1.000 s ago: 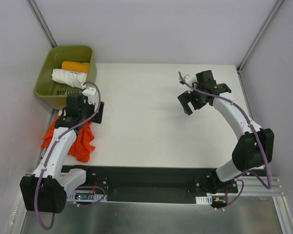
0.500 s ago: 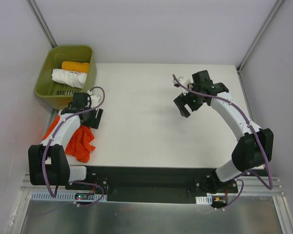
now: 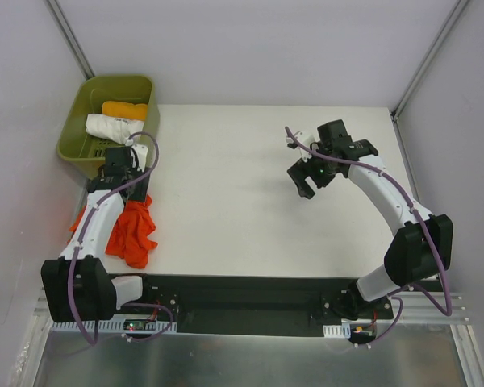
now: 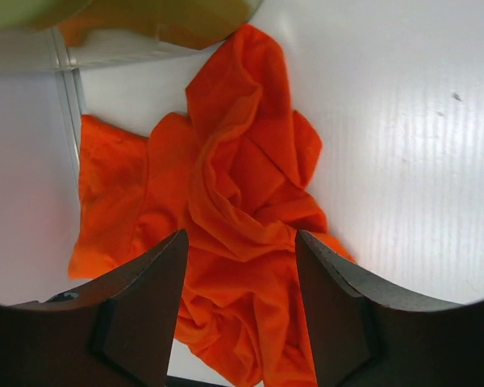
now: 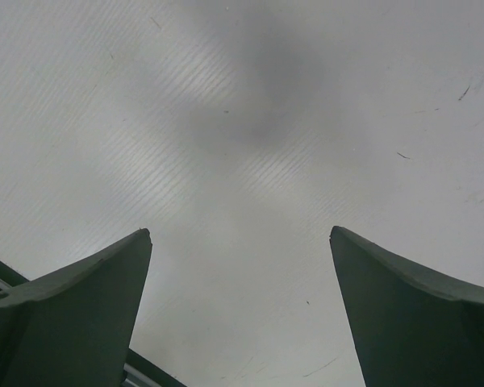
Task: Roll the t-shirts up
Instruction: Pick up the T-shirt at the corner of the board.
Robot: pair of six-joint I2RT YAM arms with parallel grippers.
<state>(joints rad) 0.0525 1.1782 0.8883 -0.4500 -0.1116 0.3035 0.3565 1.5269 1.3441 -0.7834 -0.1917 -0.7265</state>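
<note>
A crumpled red-orange t-shirt (image 3: pixel 134 232) lies at the table's left near edge, partly hanging over the left side. It fills the middle of the left wrist view (image 4: pixel 242 185). My left gripper (image 3: pixel 123 166) hovers above its far end, beside the basket, open and empty, with the cloth showing between the fingertips (image 4: pixel 242 235). A rolled white t-shirt (image 3: pixel 113 127) and a rolled yellow-orange t-shirt (image 3: pixel 124 109) lie in the green basket (image 3: pixel 74 151). My right gripper (image 3: pixel 306 179) is open and empty above bare table at the right (image 5: pixel 240 232).
The green basket stands off the table's far left corner. Its lower edge shows at the top of the left wrist view (image 4: pixel 169 24). The white table (image 3: pixel 226 201) spreads between the arms. Grey walls enclose the cell.
My left wrist has swung left and back toward the basket, over the shirt's far end. The shirt has not moved. My right gripper has shifted slightly left and nearer.
</note>
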